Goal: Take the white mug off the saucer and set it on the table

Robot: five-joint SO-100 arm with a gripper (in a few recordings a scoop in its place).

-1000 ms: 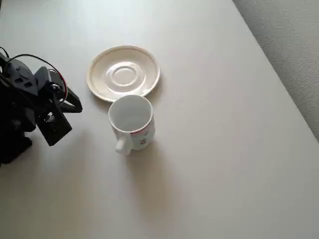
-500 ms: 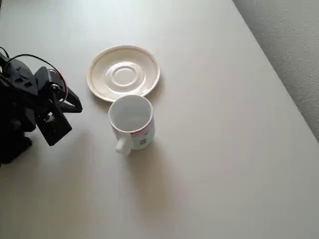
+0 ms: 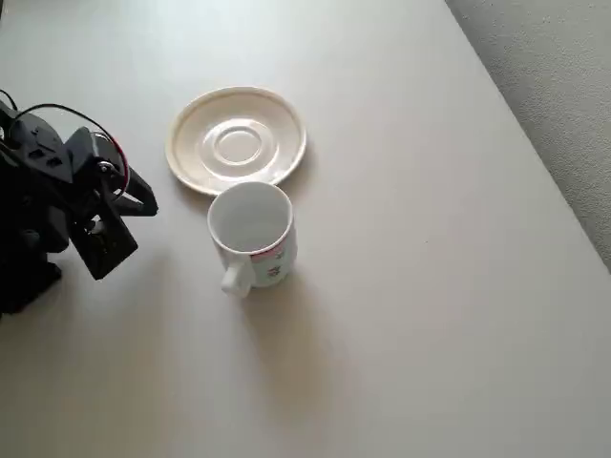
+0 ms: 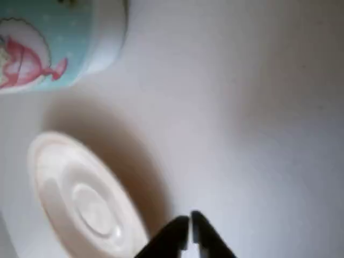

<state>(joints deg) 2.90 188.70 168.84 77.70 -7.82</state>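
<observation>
- Tabletop first: the table (image 3: 410, 315) was a plain off-white surface covering almost the whole overhead view, with its straight edge running diagonally down the upper right of the frame beside a strip of grey speckled floor (image 3: 563, 86).
- Black arm (image 3: 43, 224) sat at the left edge of the overhead view, well apart from the crockery, with thin wires looping over its top.
- Round and cream-white, the saucer (image 3: 237, 140) lay flat in the upper middle of the overhead view, its centre ring bare; the wrist view showed it at lower left (image 4: 80, 199).
- Standing upright on the table just below the saucer, close to its rim, was the white mug (image 3: 252, 236), handle pointing toward the lower left of the frame. The wrist view caught its bluish and pink print at upper left (image 4: 51, 40).
- Smallest, the gripper (image 4: 189, 232) pointed toward the saucer from the left, fingertips pressed together and holding nothing.
</observation>
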